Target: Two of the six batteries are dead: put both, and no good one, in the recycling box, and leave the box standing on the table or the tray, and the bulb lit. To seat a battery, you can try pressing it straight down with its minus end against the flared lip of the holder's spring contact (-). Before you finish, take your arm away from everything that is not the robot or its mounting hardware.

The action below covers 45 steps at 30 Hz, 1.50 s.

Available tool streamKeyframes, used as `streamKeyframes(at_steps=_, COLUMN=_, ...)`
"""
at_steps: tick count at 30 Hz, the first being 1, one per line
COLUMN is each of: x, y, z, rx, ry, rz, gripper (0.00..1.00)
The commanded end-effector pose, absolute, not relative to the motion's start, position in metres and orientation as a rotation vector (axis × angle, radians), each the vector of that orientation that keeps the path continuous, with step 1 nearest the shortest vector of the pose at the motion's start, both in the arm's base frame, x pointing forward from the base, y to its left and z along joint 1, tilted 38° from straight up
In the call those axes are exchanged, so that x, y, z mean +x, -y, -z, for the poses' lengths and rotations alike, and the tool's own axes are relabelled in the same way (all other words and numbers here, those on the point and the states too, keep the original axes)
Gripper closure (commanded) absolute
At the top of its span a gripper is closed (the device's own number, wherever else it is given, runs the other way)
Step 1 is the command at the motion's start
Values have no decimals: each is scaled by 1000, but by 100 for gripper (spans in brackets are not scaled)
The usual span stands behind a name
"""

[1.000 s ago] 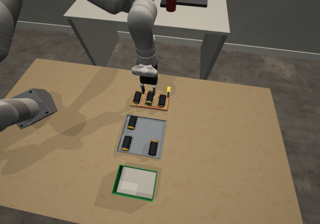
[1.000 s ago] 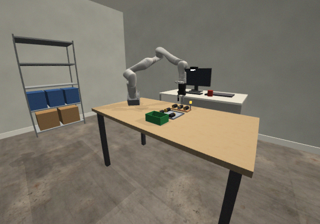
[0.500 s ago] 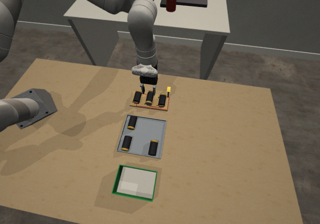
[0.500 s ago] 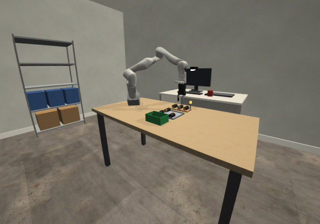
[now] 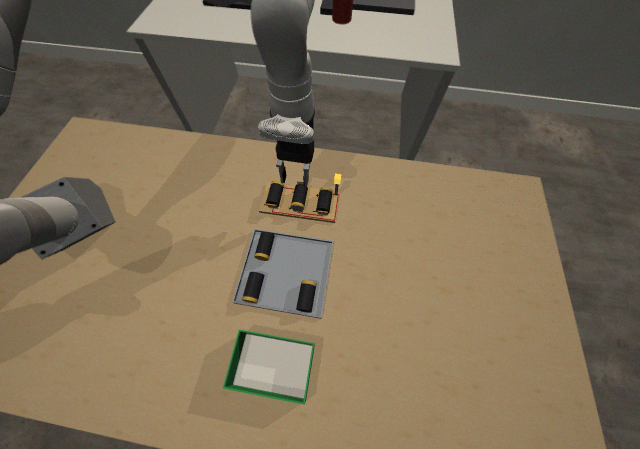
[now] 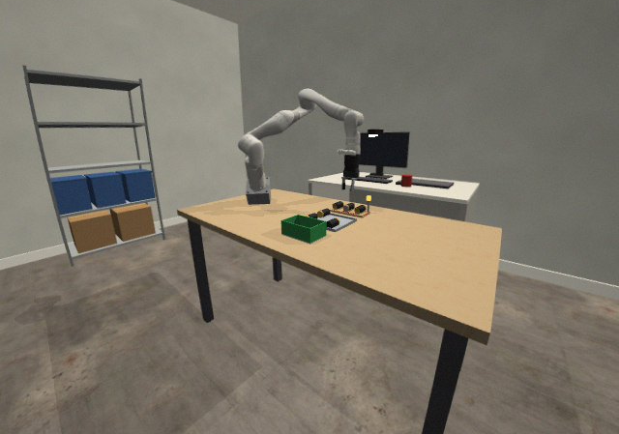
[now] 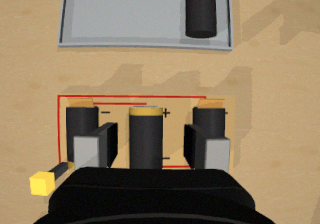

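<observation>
My gripper [image 5: 294,181] [image 6: 347,188] [image 7: 150,139] is open and empty, above the battery holder [image 5: 264,210] [image 7: 175,126], its fingers on either side of the middle battery [image 5: 299,196] [image 7: 146,141] as seen from the wrist. That battery's gold end faces the tray. The battery beside the bulb [image 5: 324,200] [image 7: 82,129] and the outer battery [image 5: 274,195] [image 7: 209,121] have gold ends facing away. The bulb [image 5: 337,178] [image 6: 368,198] [image 7: 42,184] is bright yellow. Three batteries [image 5: 265,245] [image 5: 253,286] [image 5: 306,296] lie in the grey tray [image 5: 286,273] [image 7: 125,14]. The green box [image 5: 234,360] [image 6: 295,229] stands upright, empty.
The tray lies between the holder and the green box on the wooden table [image 5: 439,304] [image 6: 425,259]. The bulb's post rises at the holder's corner, close to the gripper. The arm's base [image 5: 87,211] [image 6: 258,197] is at the table's side. A white desk [image 5: 382,41] with a red cup [image 5: 342,7] stands behind.
</observation>
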<state>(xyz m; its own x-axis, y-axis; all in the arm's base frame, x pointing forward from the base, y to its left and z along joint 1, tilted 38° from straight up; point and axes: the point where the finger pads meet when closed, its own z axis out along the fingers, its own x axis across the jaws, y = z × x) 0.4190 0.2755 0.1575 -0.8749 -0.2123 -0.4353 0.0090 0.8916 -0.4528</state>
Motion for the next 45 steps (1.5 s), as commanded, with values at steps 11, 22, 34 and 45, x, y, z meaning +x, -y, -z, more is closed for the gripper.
streamKeyframes(at_steps=11, x=410, y=-294, z=-173, rx=-173, ry=-2566, rz=588, gripper=10)
streamKeyframes(at_steps=22, x=409, y=-294, z=-172, rx=-174, ry=-2566, rz=589, gripper=10)
streamKeyframes(at_steps=34, x=409, y=-294, z=-172, rx=-178, ry=-2566, rz=590, gripper=10)
streamKeyframes(at_steps=45, x=425, y=-282, z=-147, rx=-178, ry=-2566, rz=590, gripper=10)
